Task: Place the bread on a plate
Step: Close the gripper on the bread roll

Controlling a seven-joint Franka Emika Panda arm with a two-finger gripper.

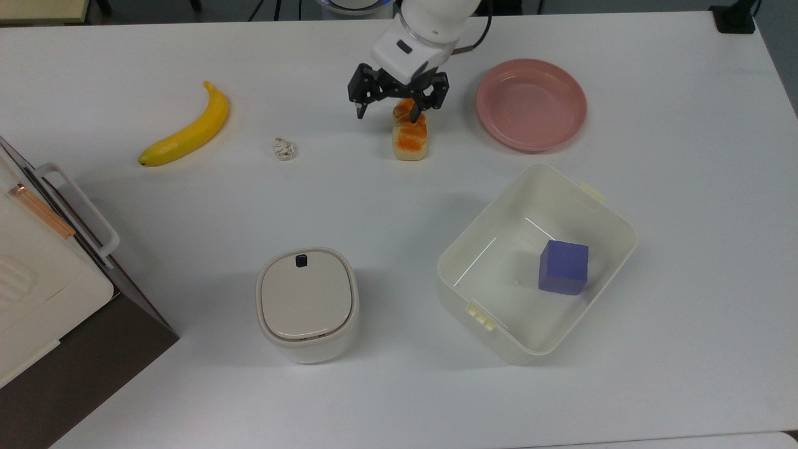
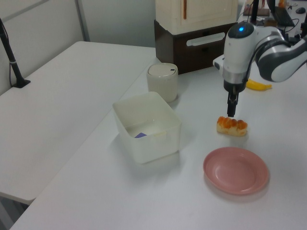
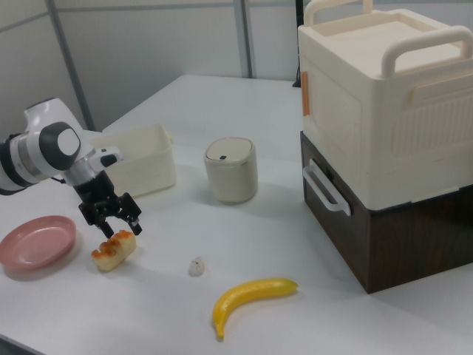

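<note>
The bread (image 1: 410,138) is a small loaf with an orange-brown glazed top, lying on the white table in the top view's upper middle. The pink plate (image 1: 531,105) sits empty a short way to the top view's right of it. My gripper (image 1: 386,116) is open and hangs just over the loaf's far end, one finger overlapping that end in the top view. The left view has the gripper (image 2: 230,113) just above the bread (image 2: 231,126), with the plate (image 2: 235,170) nearer the camera. In the right view the gripper (image 3: 118,228) stands open directly above the bread (image 3: 113,251), beside the plate (image 3: 35,240).
A yellow banana (image 1: 187,128) and a small crumpled white lump (image 1: 284,148) lie to the top view's left of the loaf. A cream tub (image 1: 499,218) holds a blue cube (image 1: 564,267). A lidded cream canister (image 1: 307,304) and a cream-and-brown box (image 1: 37,280) stand nearer the front.
</note>
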